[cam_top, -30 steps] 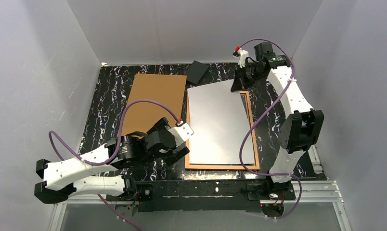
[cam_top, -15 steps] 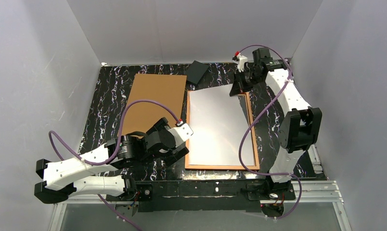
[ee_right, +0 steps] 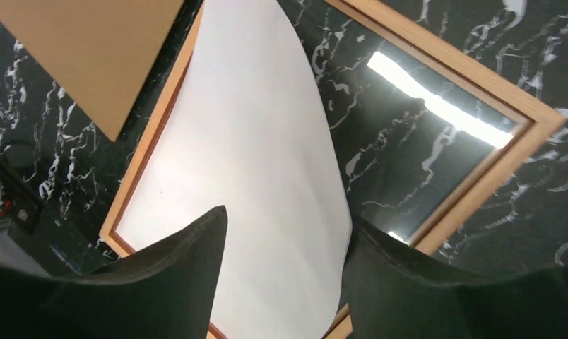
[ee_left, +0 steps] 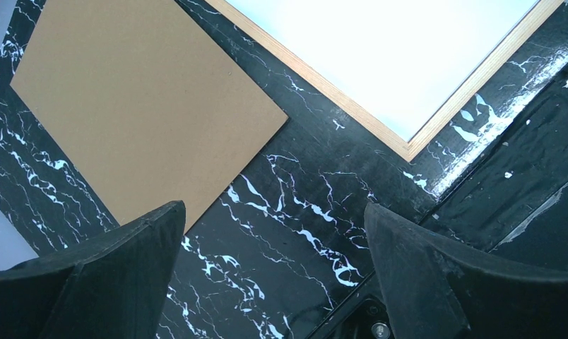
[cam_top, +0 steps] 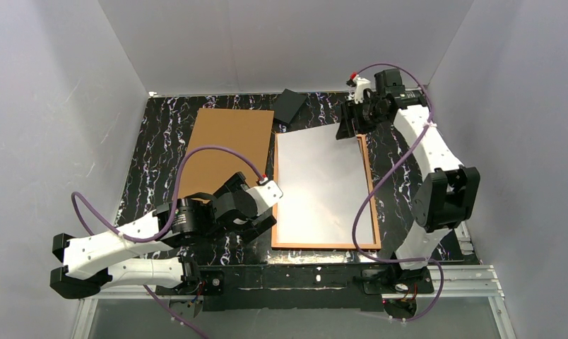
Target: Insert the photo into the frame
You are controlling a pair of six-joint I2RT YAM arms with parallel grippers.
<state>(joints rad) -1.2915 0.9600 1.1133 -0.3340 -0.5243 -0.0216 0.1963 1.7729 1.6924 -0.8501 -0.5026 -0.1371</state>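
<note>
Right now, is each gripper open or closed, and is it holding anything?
Left gripper: open, holding nothing.
Right gripper: open over the far end of the photo, not gripping it.

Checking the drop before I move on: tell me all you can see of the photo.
The photo is a large thin paper sheet, plain white-grey back up, print side hidden. It lies on the frame, slightly skewed, leaving the pane bare at the far right. Its far edge bows upward between the open jaws of the right gripper; whether they touch it is unclear.
</note>
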